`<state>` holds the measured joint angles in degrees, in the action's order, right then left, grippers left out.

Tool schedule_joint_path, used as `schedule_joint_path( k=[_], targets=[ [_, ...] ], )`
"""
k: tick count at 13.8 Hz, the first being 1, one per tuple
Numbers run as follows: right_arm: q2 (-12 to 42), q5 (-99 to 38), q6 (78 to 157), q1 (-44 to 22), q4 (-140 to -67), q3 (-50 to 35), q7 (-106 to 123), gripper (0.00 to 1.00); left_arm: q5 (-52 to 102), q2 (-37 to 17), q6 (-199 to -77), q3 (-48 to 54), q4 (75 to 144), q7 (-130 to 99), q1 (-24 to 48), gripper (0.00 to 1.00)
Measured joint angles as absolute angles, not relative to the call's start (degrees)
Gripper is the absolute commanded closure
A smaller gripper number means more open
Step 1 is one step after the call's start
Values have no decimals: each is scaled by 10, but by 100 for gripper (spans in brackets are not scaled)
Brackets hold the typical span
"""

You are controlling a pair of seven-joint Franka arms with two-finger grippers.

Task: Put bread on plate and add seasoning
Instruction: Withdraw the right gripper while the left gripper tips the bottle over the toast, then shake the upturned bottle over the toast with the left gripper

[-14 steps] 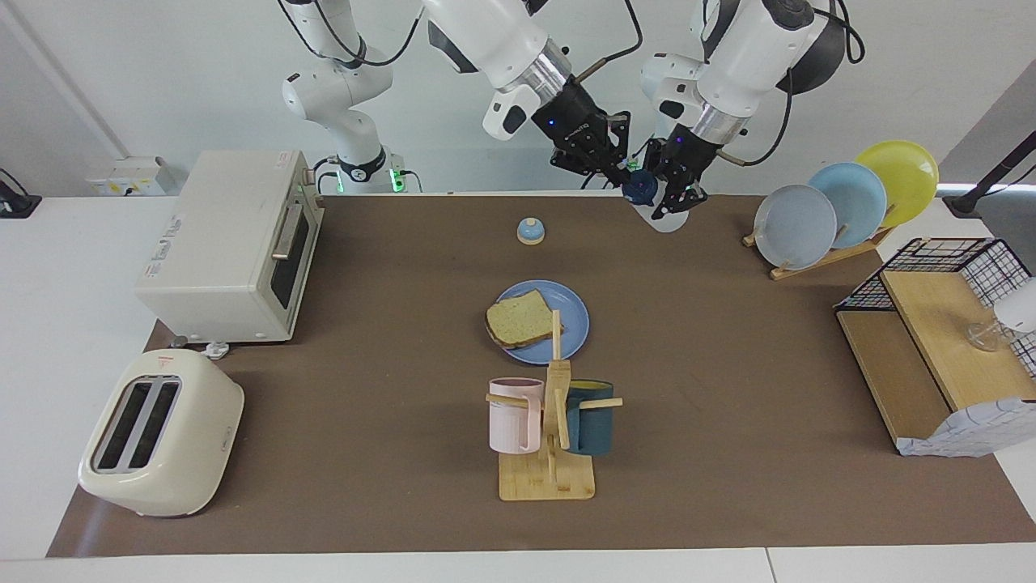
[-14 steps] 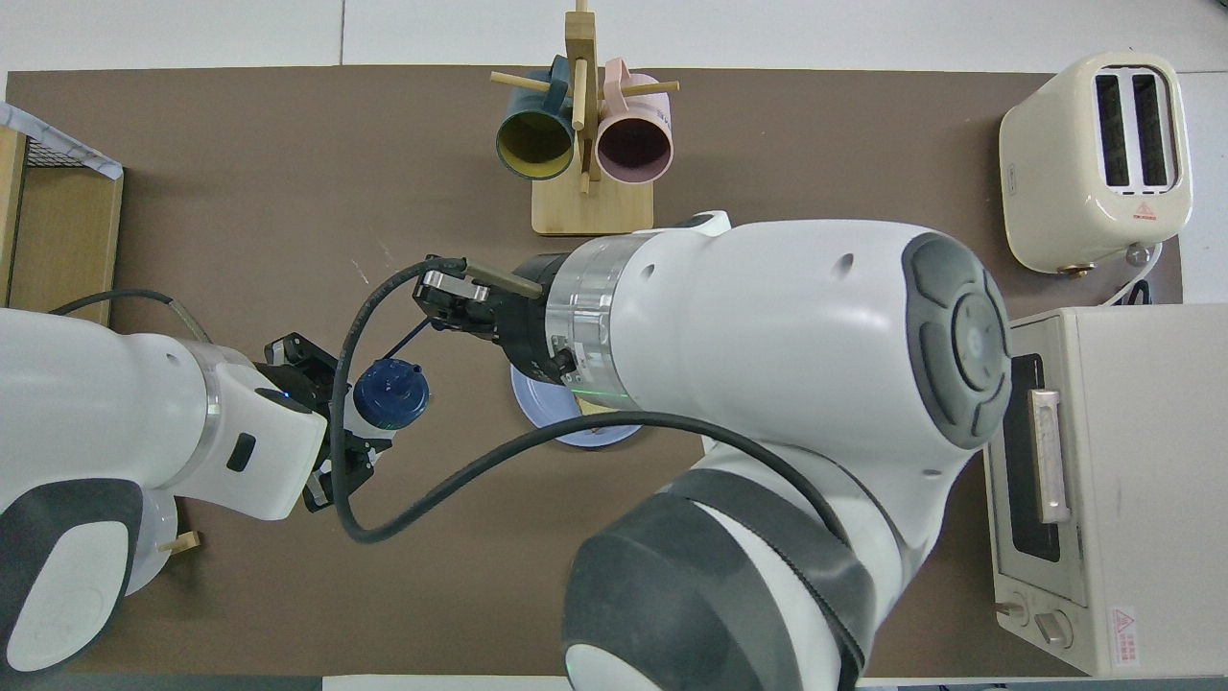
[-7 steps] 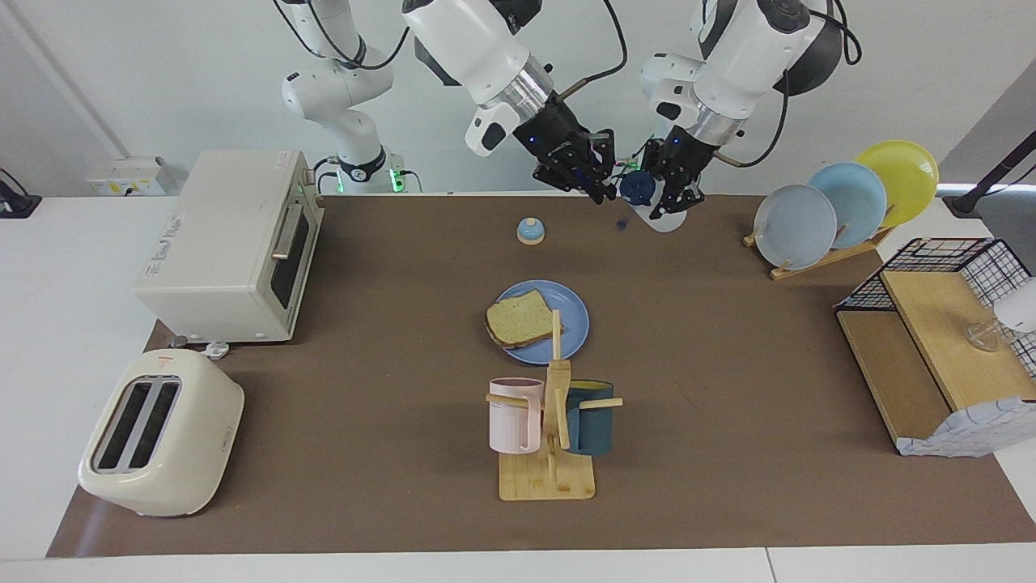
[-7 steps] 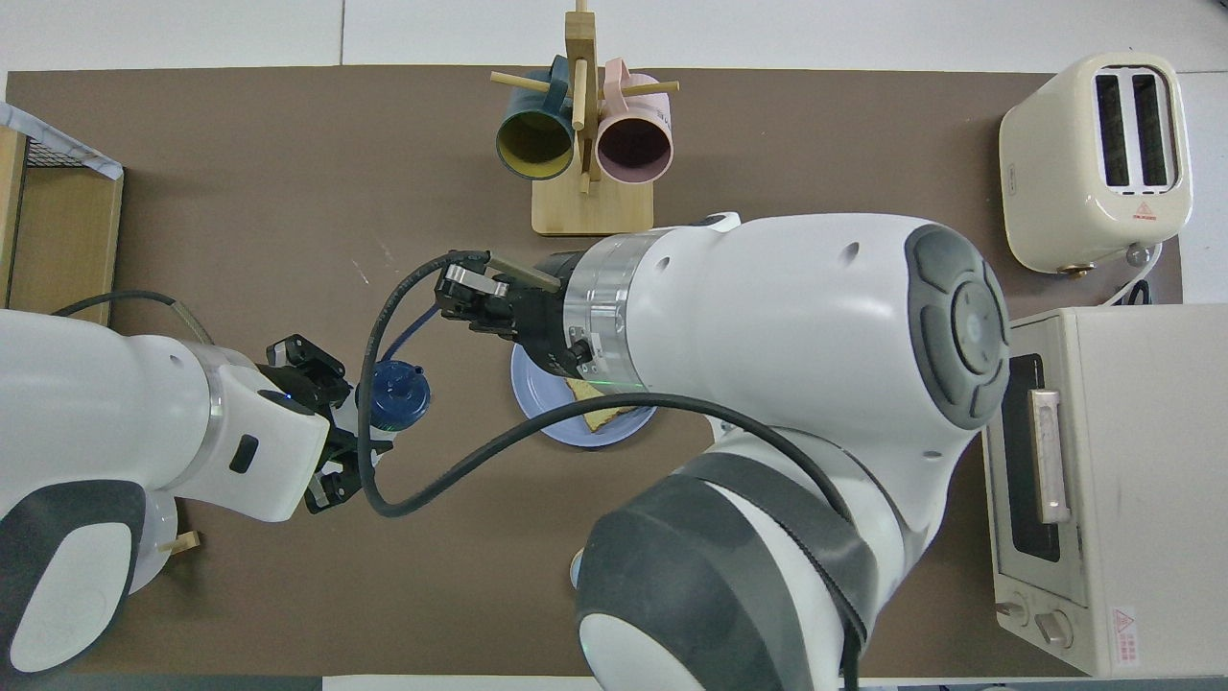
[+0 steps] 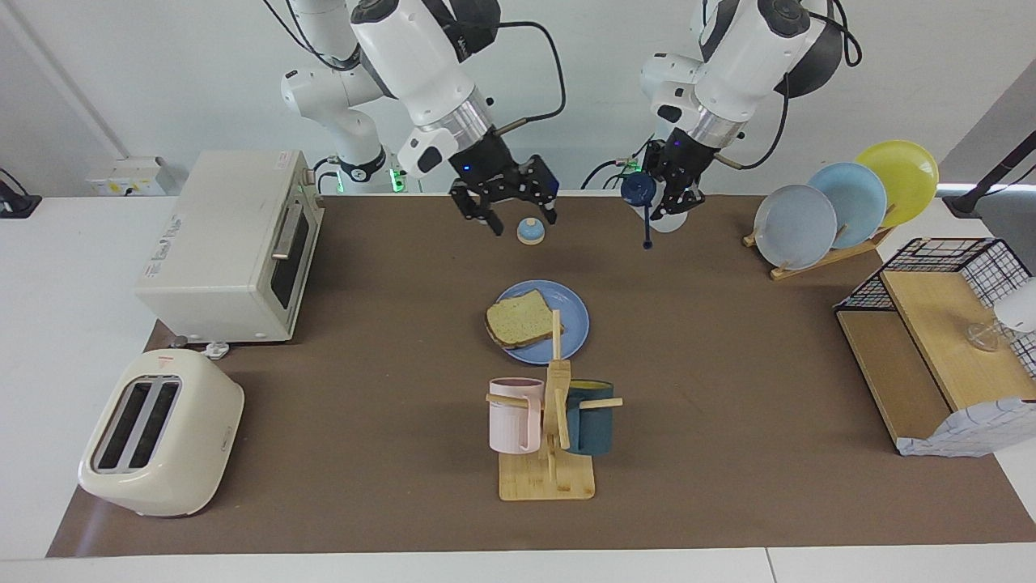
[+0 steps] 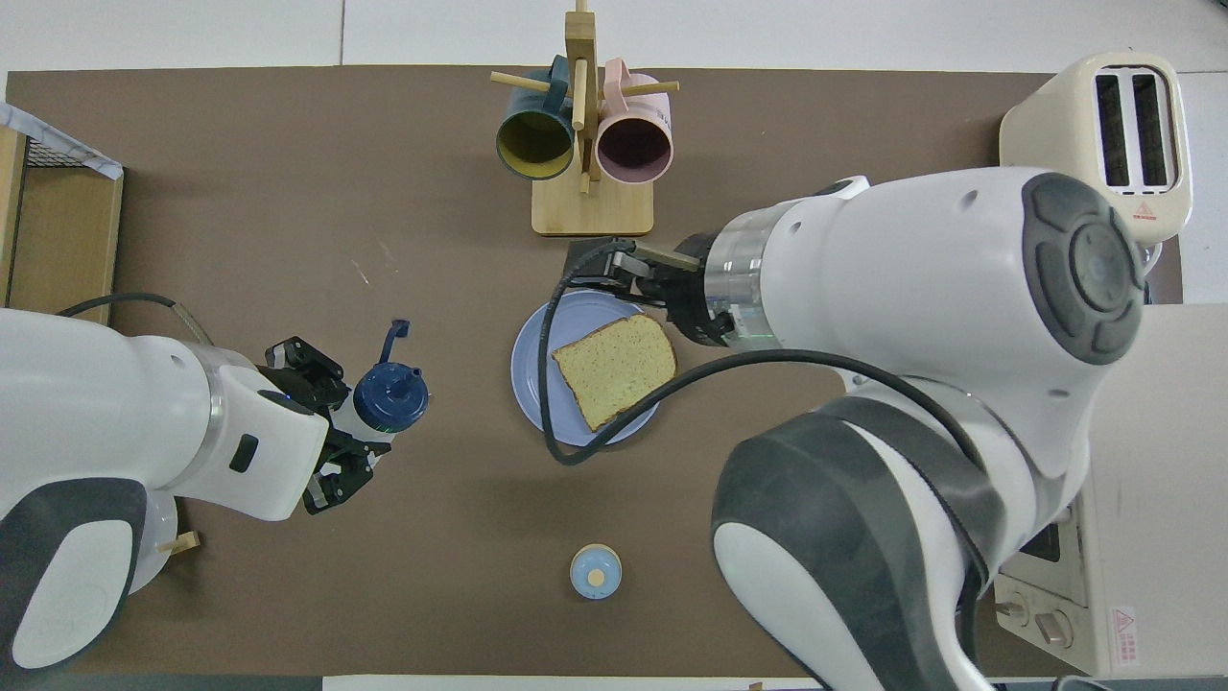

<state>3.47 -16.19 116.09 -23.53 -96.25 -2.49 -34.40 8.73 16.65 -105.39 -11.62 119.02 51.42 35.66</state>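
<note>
The bread (image 5: 518,320) lies on the blue plate (image 5: 571,325) at the table's middle; the overhead view shows the bread (image 6: 614,369) and the plate (image 6: 531,369) too. My left gripper (image 5: 672,198) is shut on the seasoning bottle (image 5: 639,188) and holds it tilted in the air, over the mat near the robots' edge. The bottle's navy cap (image 6: 390,398) has a small flap hanging loose. My right gripper (image 5: 514,214) is open and empty, in the air over the blue plate's far edge. In the overhead view its fingers are in sight.
A wooden mug rack (image 5: 550,429) with two mugs stands farther from the robots than the plate. A toaster (image 5: 162,441) and an oven (image 5: 235,243) are at the right arm's end. A plate rack (image 5: 842,206) and a wire shelf (image 5: 939,340) are at the left arm's end.
My right gripper has drawn away from the bottle's cap toward the right arm's end and now hangs open over the plate's far edge. The cap's flap now hangs loose. The bread is uncovered in the overhead view.
</note>
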Motion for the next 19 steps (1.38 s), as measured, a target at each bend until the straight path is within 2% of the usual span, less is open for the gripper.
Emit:
schedule_joint_path(
  k=[6,11,15,19],
  targets=[
    [20,-40,976,-107,-943,-16,-199,0,-27,143,-1083,-53,1188,509,357,100],
    [18,20,810,-71,-838,-12,-111,0,-141,91,-1105,12,1176,453,358,100],
    [17,21,793,-53,-843,21,-60,0,-253,21,-1106,70,1148,363,362,100],
    [16,21,793,-48,-860,24,-34,0,-373,-45,-1064,77,1118,293,418,100]
  ],
)
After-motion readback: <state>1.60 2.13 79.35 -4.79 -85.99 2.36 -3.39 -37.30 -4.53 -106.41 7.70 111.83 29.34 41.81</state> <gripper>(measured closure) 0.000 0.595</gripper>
